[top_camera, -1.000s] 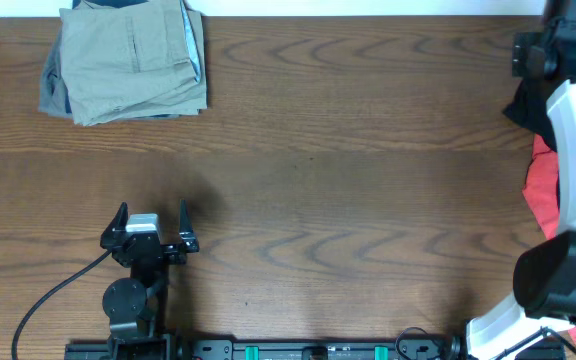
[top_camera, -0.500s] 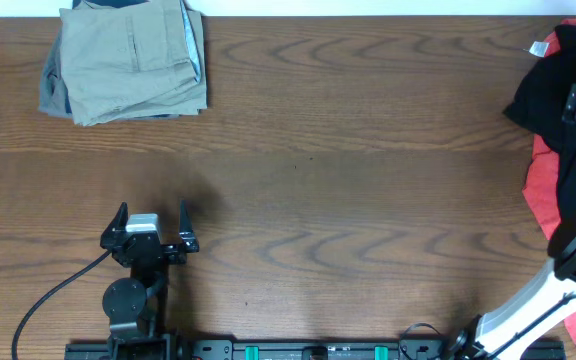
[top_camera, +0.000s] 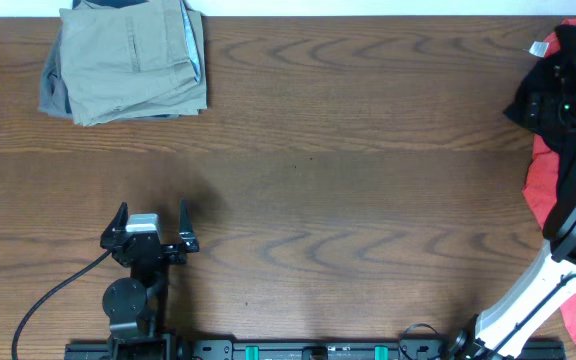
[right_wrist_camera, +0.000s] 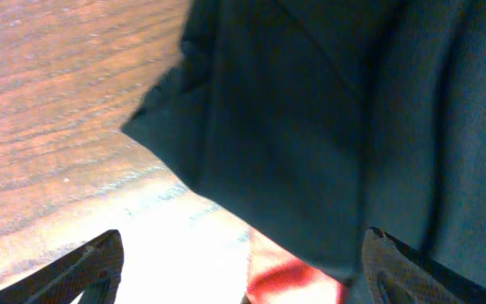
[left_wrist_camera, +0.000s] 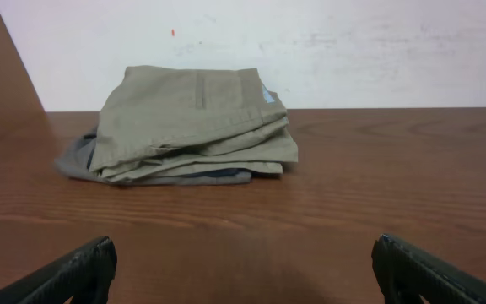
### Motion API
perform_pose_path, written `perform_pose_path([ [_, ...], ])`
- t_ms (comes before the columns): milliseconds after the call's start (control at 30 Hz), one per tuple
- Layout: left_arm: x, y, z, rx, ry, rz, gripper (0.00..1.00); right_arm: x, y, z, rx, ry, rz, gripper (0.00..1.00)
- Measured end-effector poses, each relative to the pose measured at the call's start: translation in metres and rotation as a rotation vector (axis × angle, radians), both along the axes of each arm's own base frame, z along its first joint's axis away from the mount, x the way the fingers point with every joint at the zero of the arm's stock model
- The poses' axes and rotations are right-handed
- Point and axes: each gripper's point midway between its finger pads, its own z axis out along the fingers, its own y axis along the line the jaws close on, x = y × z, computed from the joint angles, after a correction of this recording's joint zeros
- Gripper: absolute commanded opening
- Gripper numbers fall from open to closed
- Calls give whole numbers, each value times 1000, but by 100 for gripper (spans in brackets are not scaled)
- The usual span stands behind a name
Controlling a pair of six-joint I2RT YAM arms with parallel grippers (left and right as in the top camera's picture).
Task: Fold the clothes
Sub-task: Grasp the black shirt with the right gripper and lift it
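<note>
Jaws of the left gripper [top_camera: 151,225], lower left, gape empty. Right gripper [right_wrist_camera: 241,266] likewise spread, empty, over the black T-shirt [top_camera: 528,112] at right edge: pinch black cloth only, not the red shirt [top_camera: 538,195] beneath. A second ago the white arm [top_camera: 518,305] hid this heap and its white label [top_camera: 540,47].

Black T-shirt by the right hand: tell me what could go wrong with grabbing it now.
1. The black T-shirt lies crumpled on the red T-shirt. The open right hand may pinch red fabric too and drag both.
2. No hem or sleeve stands out in the heap, so a grab may lift a bunched fold that will not spread flat.
3. The left hand sits far across the table, probably too distant to help soon.
</note>
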Motion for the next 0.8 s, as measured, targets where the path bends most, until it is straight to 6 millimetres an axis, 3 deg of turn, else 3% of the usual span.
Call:
perform_pose_path([
  [267,0,0,0,0,0,0,98,9,10,-28,-84,67,91,88],
  [467,0,0,0,0,0,0,98,11,6,-53,-135,110,125,85],
  [533,0,0,0,0,0,0,98,15,1,-50,-160,99,126,75],
  [633,0,0,0,0,0,0,98,16,-1,-51,-174,97,135,51],
  [700,0,0,0,0,0,0,98,16,-3,-52,-181,99,134,43],
  [800,0,0,0,0,0,0,98,15,-4,-51,-192,105,134,20],
])
